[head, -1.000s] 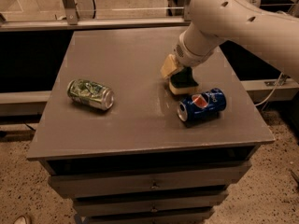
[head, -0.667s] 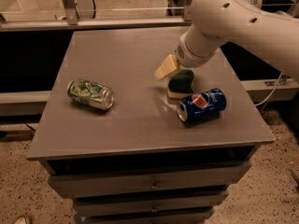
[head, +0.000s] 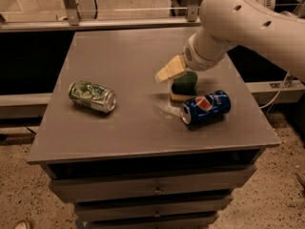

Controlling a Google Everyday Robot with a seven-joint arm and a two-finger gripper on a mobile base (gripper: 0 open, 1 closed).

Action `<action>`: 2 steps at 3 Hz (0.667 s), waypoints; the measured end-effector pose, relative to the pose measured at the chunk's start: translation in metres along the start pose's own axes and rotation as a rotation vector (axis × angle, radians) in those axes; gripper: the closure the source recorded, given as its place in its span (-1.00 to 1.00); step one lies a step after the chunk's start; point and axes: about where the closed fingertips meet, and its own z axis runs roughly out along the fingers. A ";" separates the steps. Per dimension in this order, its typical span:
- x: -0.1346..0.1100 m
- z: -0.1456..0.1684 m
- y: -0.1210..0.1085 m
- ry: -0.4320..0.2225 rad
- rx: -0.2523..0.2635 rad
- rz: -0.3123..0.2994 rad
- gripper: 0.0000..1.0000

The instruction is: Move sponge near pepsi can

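Observation:
The sponge (head: 184, 85), dark green on top with a pale yellow base, lies flat on the grey table (head: 128, 51) right of the middle. The pepsi can (head: 206, 107), blue with the globe logo, lies on its side just in front of and to the right of the sponge, very close to it. My gripper (head: 172, 73) hangs just above the sponge's left edge. It is open, and one cream finger (head: 166, 72) shows to the sponge's upper left. It holds nothing.
A green and silver patterned can (head: 92, 96) lies on its side at the table's left. The table's front edge (head: 152, 151) runs above several drawers. A metal rail (head: 95, 25) runs behind the table. My white arm (head: 238, 18) reaches in from the upper right.
The gripper has let go of the sponge and drawn slightly to the left. The sponge now rests on the table beside the pepsi can. The cans have not moved.

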 end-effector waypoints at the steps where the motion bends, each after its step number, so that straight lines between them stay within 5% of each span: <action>1: 0.003 -0.013 -0.014 -0.081 -0.011 0.028 -1.00; 2: 0.003 -0.046 -0.050 -0.256 -0.018 0.074 -1.00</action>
